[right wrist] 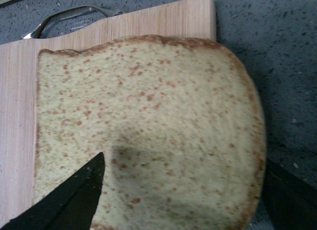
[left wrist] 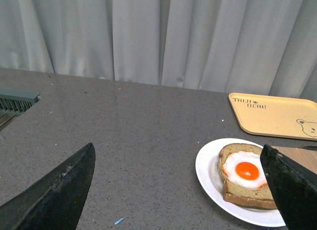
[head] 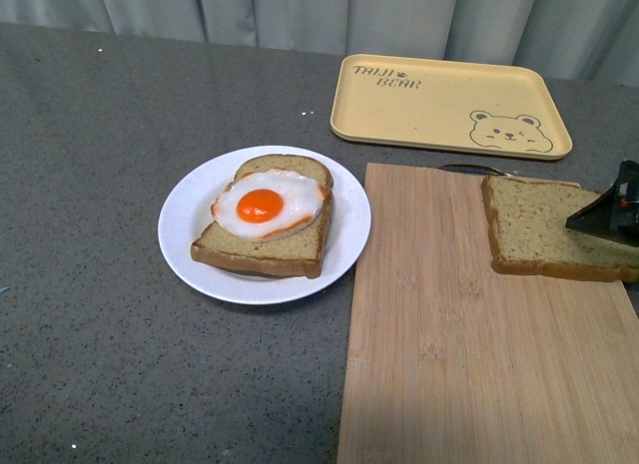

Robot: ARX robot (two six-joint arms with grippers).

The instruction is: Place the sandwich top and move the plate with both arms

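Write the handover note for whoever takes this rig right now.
Left hand: open, empty, above the table beside the plate.
Right hand: open, fingers straddling the sandwich top, no grip yet.
Sandwich top lies on the cutting board; the egg-topped slice sits on the plate.
Done: nothing placed. Left: grasp top, set it on the egg, move plate with both hands.

Over the cutting board (head: 469, 344), the right gripper (head: 599, 217) is cut off by the picture's edge and hides part of the sandwich top (head: 534, 230). Behind the board's far edge lies a thin metal thing (head: 474, 169), too small to identify
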